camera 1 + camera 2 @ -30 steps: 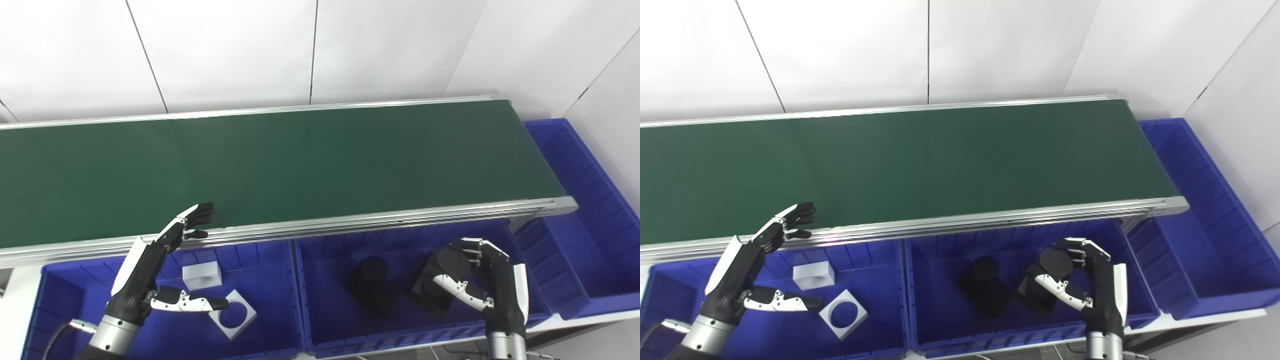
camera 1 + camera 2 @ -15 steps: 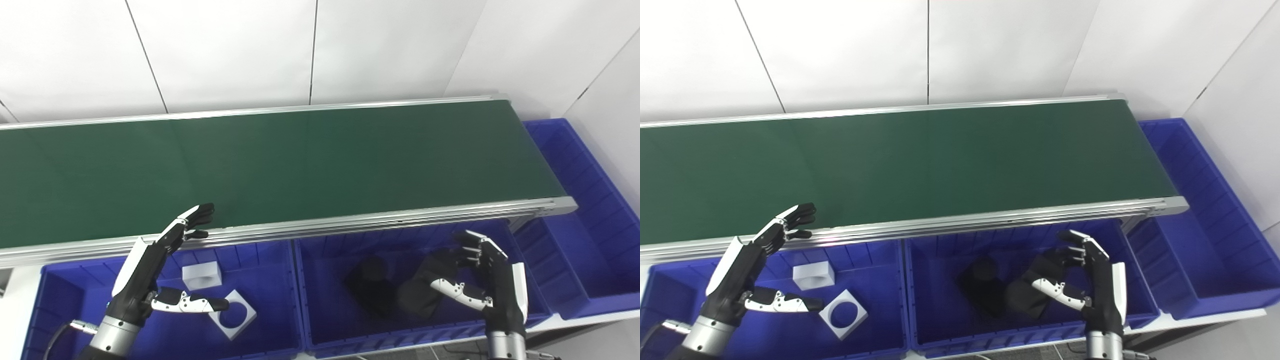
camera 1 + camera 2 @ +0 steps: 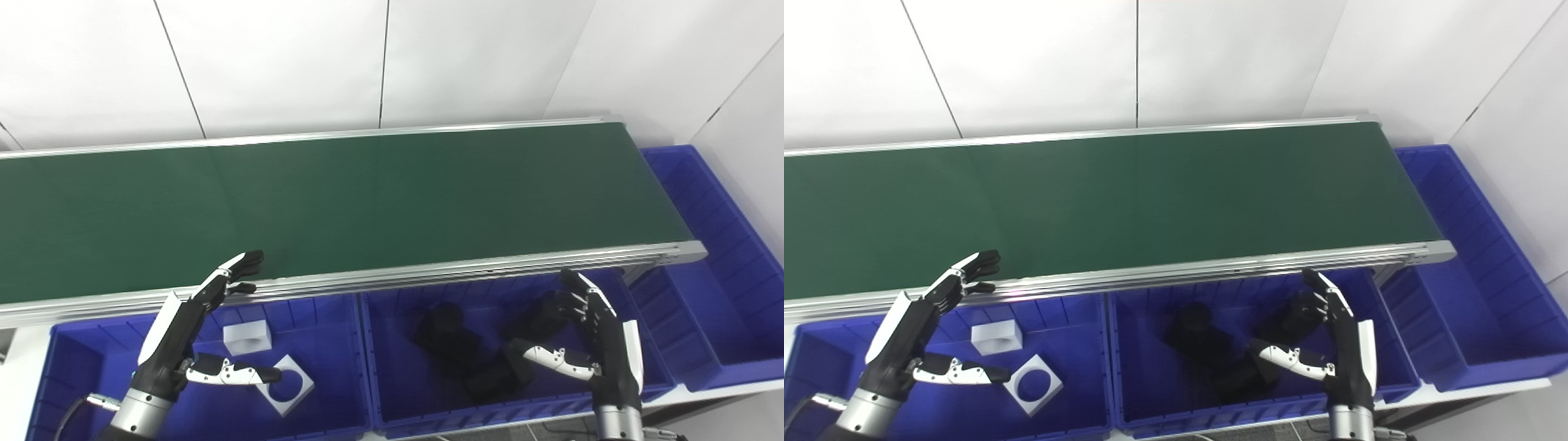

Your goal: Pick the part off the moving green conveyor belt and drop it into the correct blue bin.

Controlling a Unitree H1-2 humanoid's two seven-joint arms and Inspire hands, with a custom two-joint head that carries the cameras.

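The green conveyor belt (image 3: 343, 196) carries no part in view. My right hand (image 3: 597, 343) hovers open over the middle blue bin (image 3: 392, 404), palm toward the left, holding nothing. Below and left of it, black parts (image 3: 465, 361) lie on the bin floor. My left hand (image 3: 196, 331) is open above the left blue bin (image 3: 67, 361), fingertips near the belt's front rail. That bin holds a white block (image 3: 247, 336) and a white square plate with a round hole (image 3: 286, 386).
A third blue bin (image 3: 729, 269) stands at the belt's right end. The aluminium front rail (image 3: 429, 272) runs between belt and bins. White wall panels stand behind the belt.
My right hand has opened and let go of the black part, which dropped onto the floor of the middle bin beside the other black part. The left hand stayed put.
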